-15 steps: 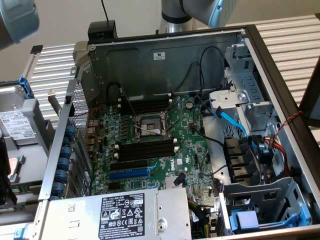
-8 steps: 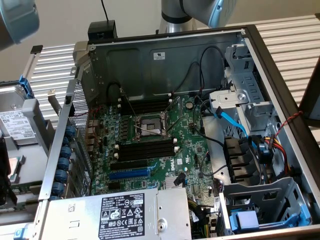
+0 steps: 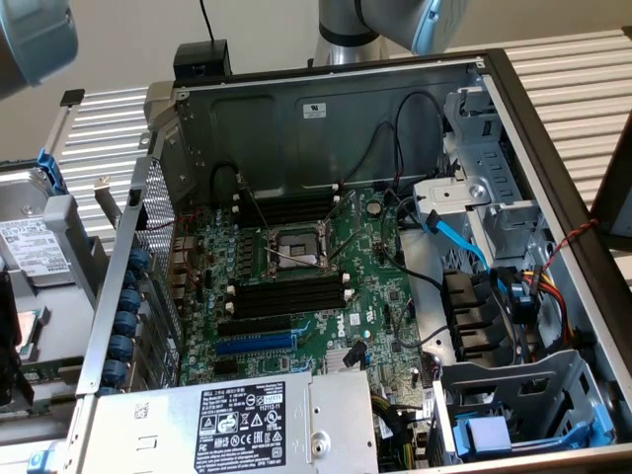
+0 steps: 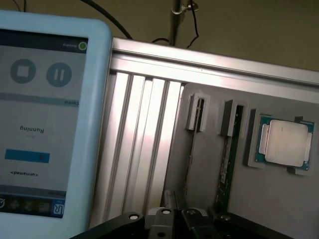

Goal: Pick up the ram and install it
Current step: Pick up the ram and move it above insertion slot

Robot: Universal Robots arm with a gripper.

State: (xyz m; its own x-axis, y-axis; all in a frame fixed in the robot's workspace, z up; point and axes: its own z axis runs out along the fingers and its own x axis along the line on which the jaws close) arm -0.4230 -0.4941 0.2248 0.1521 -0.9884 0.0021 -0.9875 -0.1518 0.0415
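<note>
Grey plate (image 4: 279,199) beside ribbed rails (image 4: 142,149), two rams on edge in their holders (image 4: 230,117) — bare plate around, tool (image 4: 172,219) clenched nearby.

Silver-grey arm (image 3: 341,30) with pale blue joint caps (image 3: 434,25) and a black, screw-studded wrist mount (image 4: 114,226).

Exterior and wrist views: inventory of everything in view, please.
PC case: 1, black-grey, open, on slatted table
motherboard: 1, green, inside case
memory slots: 2 banks, black, empty, either side of CPU socket
power supply: 1, silver, near edge of case
blue slot: 1, blue, between memory slots and power supply
SATA cable: 1, blue, exterior view's right of board
pendant: 1, pale blue, screen reads Running
ram: 2, edge-on in holders on grey plate
CPU: 1, silver, in holder beside ram
arm: 1, grey and blue, behind case
gripper: 1, black, shut, near ram holder
</note>
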